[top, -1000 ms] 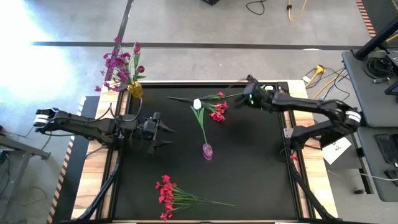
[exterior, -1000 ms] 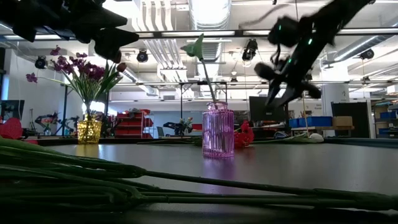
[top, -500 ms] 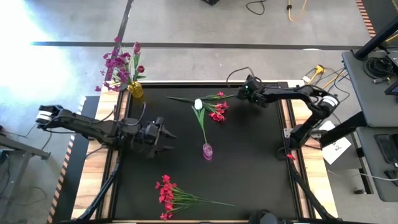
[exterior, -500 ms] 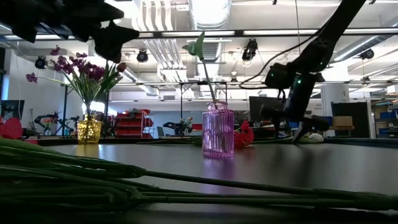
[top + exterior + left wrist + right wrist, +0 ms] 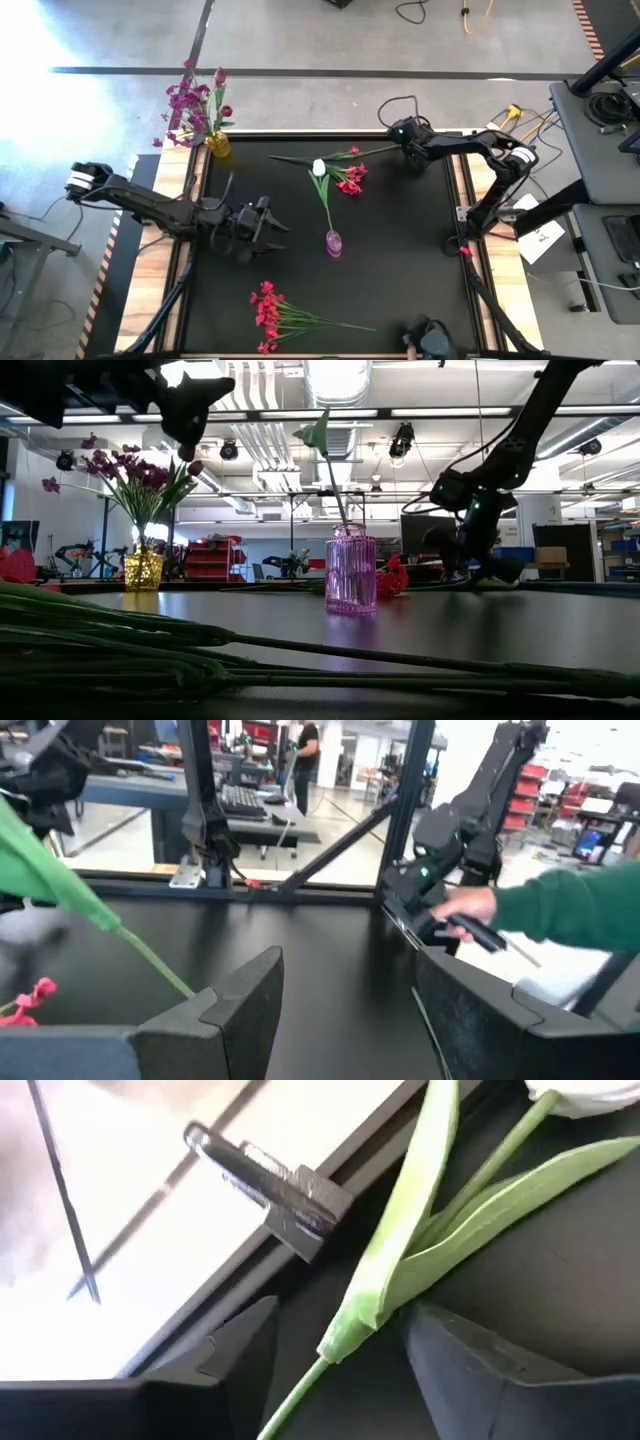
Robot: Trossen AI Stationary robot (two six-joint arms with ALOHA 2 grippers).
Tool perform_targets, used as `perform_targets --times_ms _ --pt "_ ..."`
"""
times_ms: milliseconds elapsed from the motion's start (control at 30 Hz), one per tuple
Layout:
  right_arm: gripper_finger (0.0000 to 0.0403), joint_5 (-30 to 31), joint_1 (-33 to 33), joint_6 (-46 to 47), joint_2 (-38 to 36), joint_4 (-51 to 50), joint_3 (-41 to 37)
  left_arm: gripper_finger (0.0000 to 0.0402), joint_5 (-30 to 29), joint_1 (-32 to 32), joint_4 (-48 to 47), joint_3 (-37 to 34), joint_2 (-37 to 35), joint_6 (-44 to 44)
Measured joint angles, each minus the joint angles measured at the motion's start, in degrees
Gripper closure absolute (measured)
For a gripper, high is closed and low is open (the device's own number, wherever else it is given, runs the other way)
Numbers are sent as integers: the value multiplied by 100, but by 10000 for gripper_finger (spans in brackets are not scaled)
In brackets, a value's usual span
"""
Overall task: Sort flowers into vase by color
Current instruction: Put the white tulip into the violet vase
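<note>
the jaws of the right gripper (image 5: 404,130) stood apart at the far right corner of the table (image 5: 400,260), lowered over the stem end of a loose white tulip (image 5: 317,166); in the right wrist view the green stem and leaves (image 5: 400,1270) lay between the two fingers (image 5: 480,1370), not yet clamped. the jaws of the left gripper (image 5: 268,222) were wide and held nothing, raised above the left-centre of the table. a pink glass vase (image 5: 333,242) stood near the table centre with one green-stemmed flower in it. loose red-pink clusters (image 5: 350,178) lay beside the white tulip toward the far edge. a second bunch of red-pink flowers (image 5: 268,312) lay at the near edge. a yellow vase (image 5: 218,144) at the far left corner carried the purple-magenta sprays (image 5: 190,108) and two dark red buds (image 5: 219,76). a person's hand (image 5: 462,906) in a green sleeve showed beyond the table in the left wrist view.
</note>
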Motion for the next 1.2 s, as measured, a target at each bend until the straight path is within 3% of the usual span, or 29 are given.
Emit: perform_targets --times_ms 167,367,533,767,867,1033,1100,1200 --pt "264 378 144 -211 169 138 -2 187 -92 -6 30 -4 125 -140" --pt "378 728 278 -694 -6 92 -81 187 -92 -187 -714 -4 -320 -296" --pt "391 1139 633 -1552 -637 127 -153 187 -162 -393 -1233 -4 -775 -345" --pt "394 1789 2139 -3300 -2217 345 -433 187 -727 -446 -1970 -4 -1138 -326" --pt "394 2123 3069 -4371 -2962 1096 -657 187 -1105 -444 -2120 -4 -1147 -325" --pt "394 2178 4452 -5784 -3622 3330 -1366 187 -1831 -444 -2124 -24 -980 -323" --pt "394 2160 4836 -6067 -3654 3985 -1668 187 -2129 -441 -2114 -24 -877 -327" --pt "394 2182 5134 -6032 -3618 4108 -1943 187 -2277 -437 -2108 -24 -758 -402"
